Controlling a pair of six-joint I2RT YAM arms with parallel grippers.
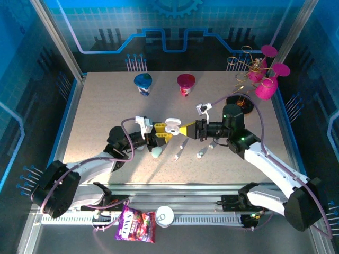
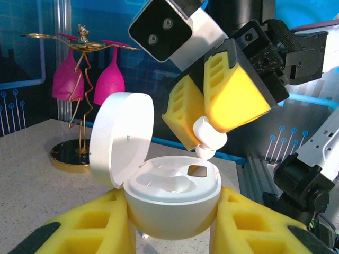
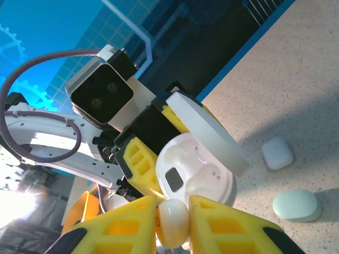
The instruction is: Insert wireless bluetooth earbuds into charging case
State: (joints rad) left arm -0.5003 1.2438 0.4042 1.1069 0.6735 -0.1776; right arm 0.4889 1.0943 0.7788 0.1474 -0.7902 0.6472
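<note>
My left gripper [image 2: 172,225] is shut on a round white charging case [image 2: 172,198], its lid [image 2: 121,138] standing open to the left. The case's moulded wells look empty. My right gripper [image 3: 172,210] is shut on one white earbud [image 3: 172,223], which hangs just above the case's right rim, seen as the earbud [image 2: 210,139] in the left wrist view. In the top view both grippers meet at mid-table around the case [image 1: 172,126]. A few more earbuds [image 1: 178,154] lie on the table in front of them.
A pale teal case [image 3: 296,205] and a small white case [image 3: 277,153] lie on the table nearby. A blue cup [image 1: 143,83] and a magenta cup [image 1: 185,84] stand at the back. A gold rack with pink glasses [image 1: 262,74] stands at the back right.
</note>
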